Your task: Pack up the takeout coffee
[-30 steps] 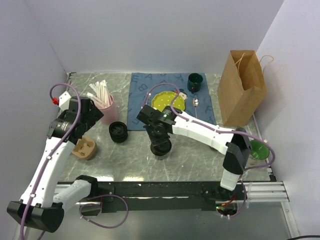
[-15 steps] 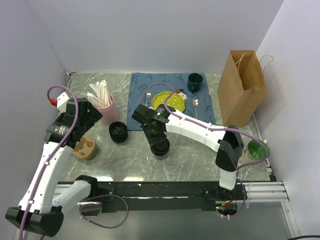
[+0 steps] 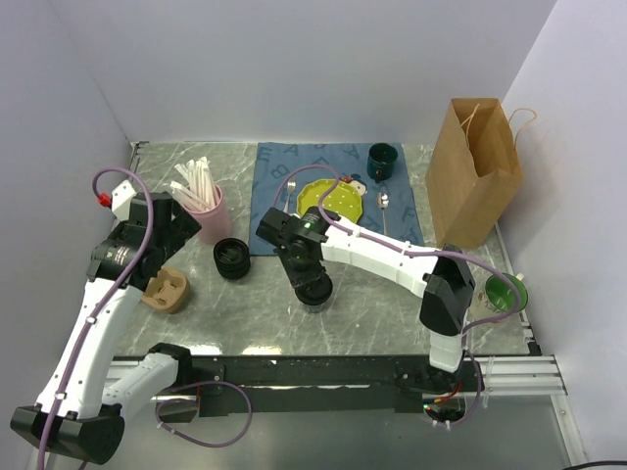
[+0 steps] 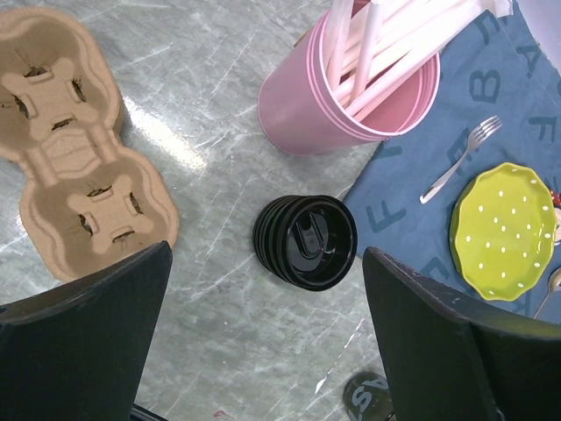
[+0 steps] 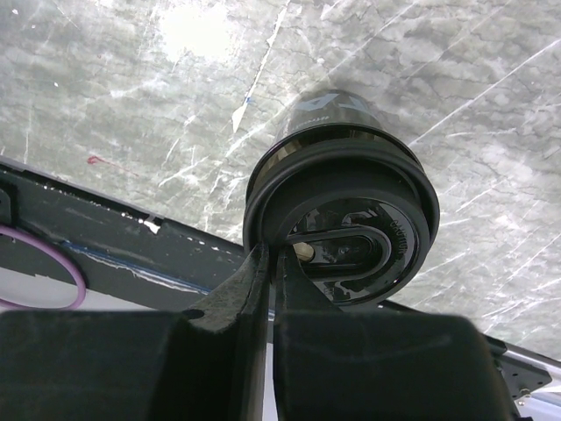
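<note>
The takeout coffee (image 3: 316, 290), a small black cup with a round black lid (image 5: 342, 224), stands on the marble table near the front centre. My right gripper (image 3: 306, 270) comes down on it from above. In the right wrist view its two fingers are pressed almost together, empty, at the lid's left rim (image 5: 273, 263). The cup's lower part also shows at the bottom of the left wrist view (image 4: 368, 399). My left gripper (image 3: 172, 235) hangs open over the left of the table, its wide-apart fingers (image 4: 267, 298) holding nothing.
A stack of black lids (image 3: 232, 258) (image 4: 307, 241) lies between the arms. A cardboard cup carrier (image 3: 165, 291) and a pink cup of straws (image 3: 204, 210) are at the left. A blue mat (image 3: 294, 166), green plate (image 3: 328, 199), dark green mug (image 3: 381, 161) and paper bag (image 3: 473, 176) sit behind.
My right wrist has swung a little to the left above the cup, which has stayed in place. The left gripper has barely moved.
</note>
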